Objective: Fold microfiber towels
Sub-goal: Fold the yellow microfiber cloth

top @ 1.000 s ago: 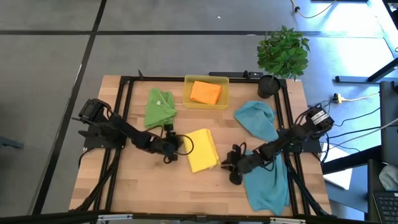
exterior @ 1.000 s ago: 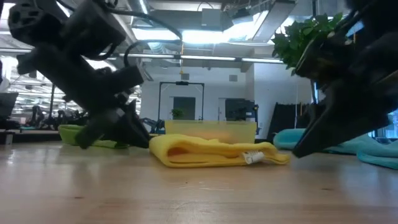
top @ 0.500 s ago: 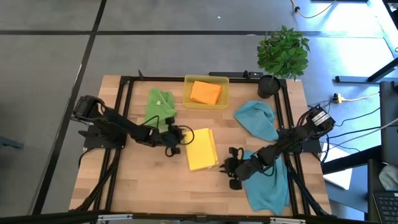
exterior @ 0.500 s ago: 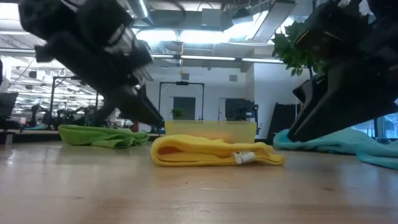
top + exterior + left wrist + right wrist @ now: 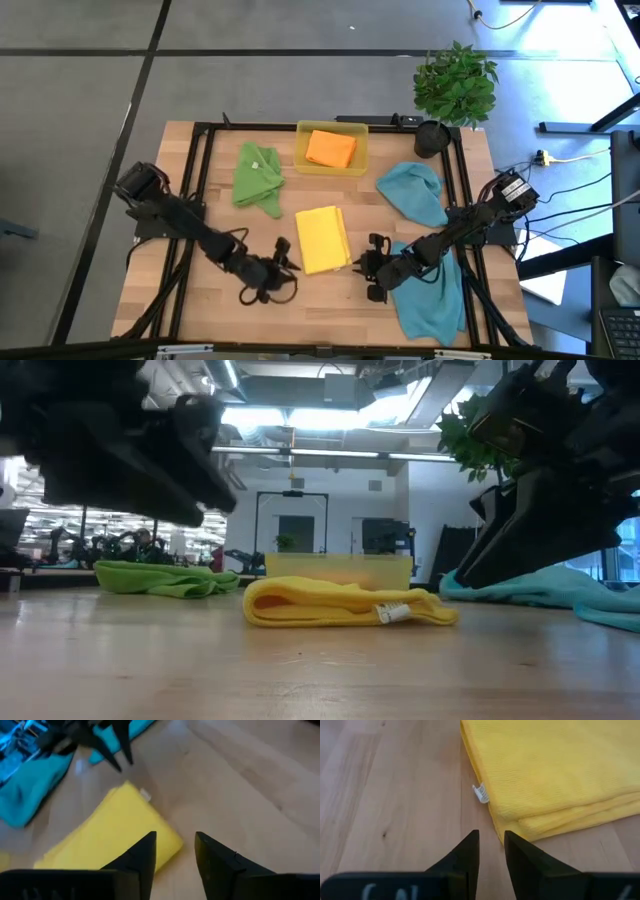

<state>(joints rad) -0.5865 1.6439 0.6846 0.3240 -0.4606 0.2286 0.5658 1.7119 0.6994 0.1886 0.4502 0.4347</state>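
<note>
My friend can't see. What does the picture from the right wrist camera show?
A folded yellow towel lies on the wooden table, with a small white tag sticking out of its edge. The right gripper, its two dark fingers slightly apart and empty, points at the towel's near corner.

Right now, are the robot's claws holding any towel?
Left gripper: open, holding nothing, just beside the yellow towel.
Right gripper: open a little, holding nothing, at the yellow towel's other edge.
</note>
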